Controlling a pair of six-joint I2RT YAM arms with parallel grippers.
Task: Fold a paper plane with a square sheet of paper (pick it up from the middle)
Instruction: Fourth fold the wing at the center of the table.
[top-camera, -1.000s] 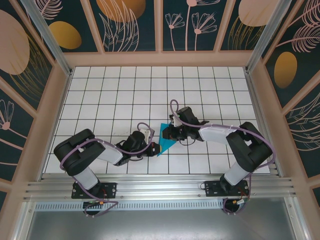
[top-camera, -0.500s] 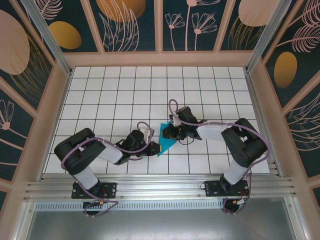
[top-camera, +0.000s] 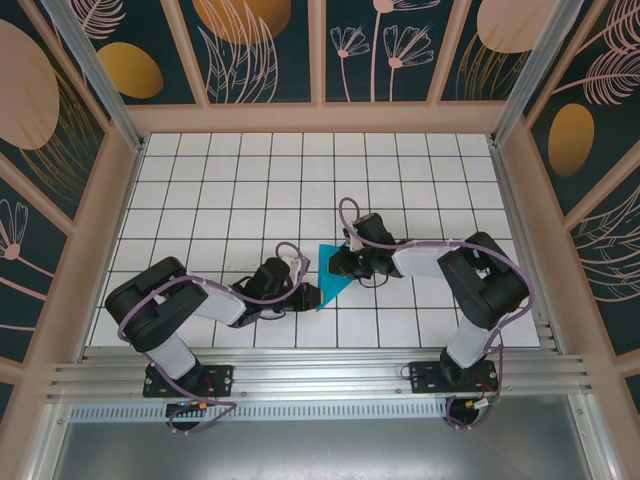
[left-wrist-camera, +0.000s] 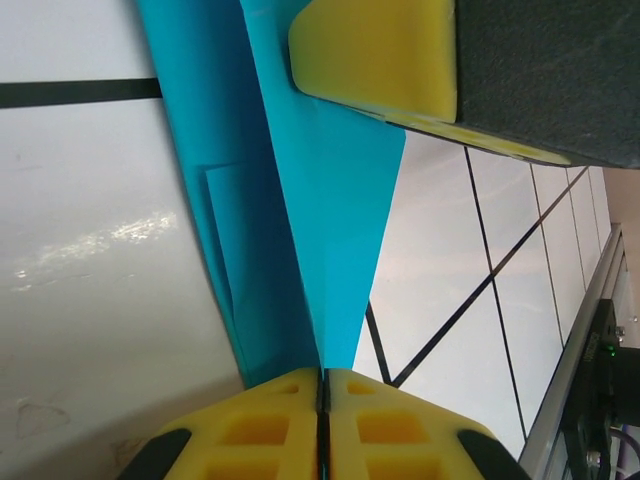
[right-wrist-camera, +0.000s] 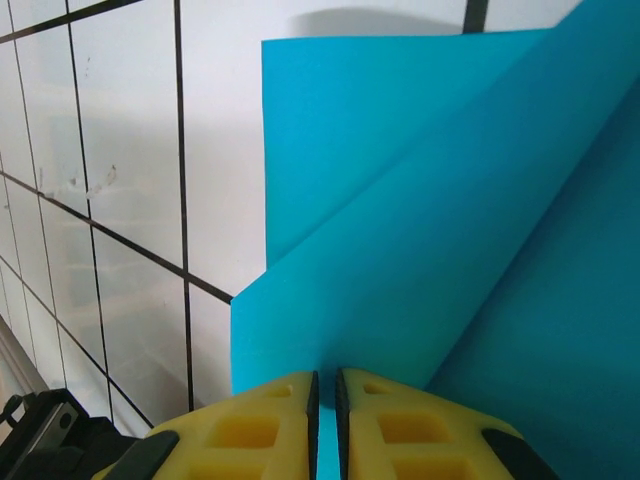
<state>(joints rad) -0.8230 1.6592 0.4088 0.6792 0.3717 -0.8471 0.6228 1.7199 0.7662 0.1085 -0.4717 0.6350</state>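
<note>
The teal-blue square sheet of paper (top-camera: 331, 272) is creased into a narrow pointed wedge and sits mid-table between the two grippers. My left gripper (top-camera: 312, 295) is shut on its lower tip; in the left wrist view the yellow pads of that gripper (left-wrist-camera: 322, 378) meet on the paper's (left-wrist-camera: 330, 200) centre crease. My right gripper (top-camera: 338, 263) is nearly shut on the middle of the sheet. In the right wrist view a thin layer of the paper (right-wrist-camera: 420, 230) runs down between the right gripper's (right-wrist-camera: 326, 378) pads. A yellow finger of the right gripper (left-wrist-camera: 380, 50) rests on the paper opposite.
The white tiled table (top-camera: 240, 190) is walled by a wooden frame with patterned panels. An aluminium rail (top-camera: 320, 375) runs along the near edge, and both arm bases are bolted to it.
The right arm's elbow has swung a little to the left. Both grippers keep their hold on the paper, which has barely moved.
</note>
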